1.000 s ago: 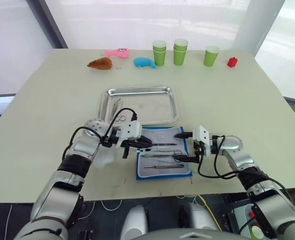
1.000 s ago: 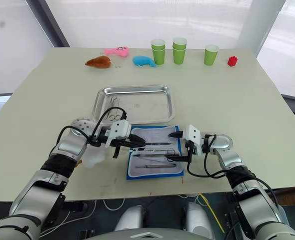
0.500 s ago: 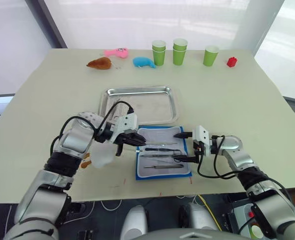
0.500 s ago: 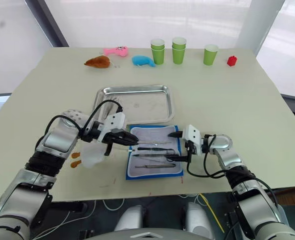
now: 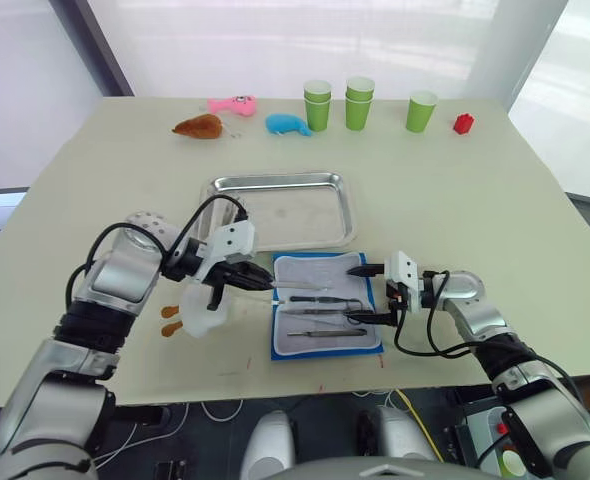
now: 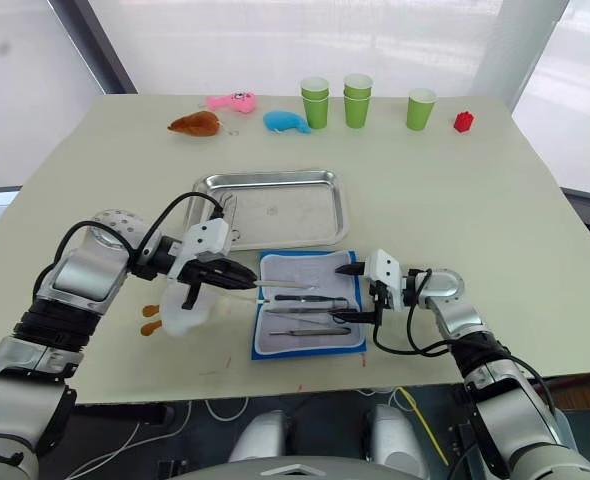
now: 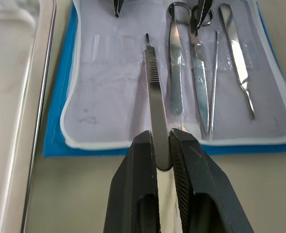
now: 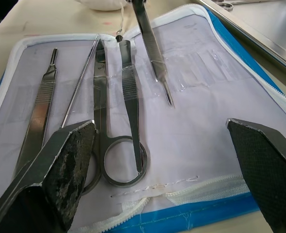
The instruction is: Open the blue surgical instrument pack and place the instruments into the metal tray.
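Observation:
The blue surgical instrument pack [image 5: 307, 267] lies open near the table's front edge, pale lining up, just in front of the metal tray [image 5: 297, 215]. Several silver instruments [image 7: 197, 73] rest on the lining: scissors [image 8: 104, 102], tweezers and straight tools. My left gripper [image 5: 253, 283] hovers at the pack's left edge, shut on one straight thin instrument [image 7: 154, 92] that points across the lining. My right gripper [image 5: 359, 295] stands open over the pack's right edge, with nothing between its fingertips [image 8: 77, 145].
A white plush with orange feet [image 5: 201, 312] lies just left of the pack, under my left arm. Along the far edge stand green cups [image 5: 360, 103], a red block [image 5: 464, 123], a blue plush [image 5: 288, 124], a pink toy [image 5: 233, 104] and a brown toy [image 5: 201, 126].
My left gripper has drawn back to the left, pulling the straight instrument with it off the lining. The right arm has stayed in place.

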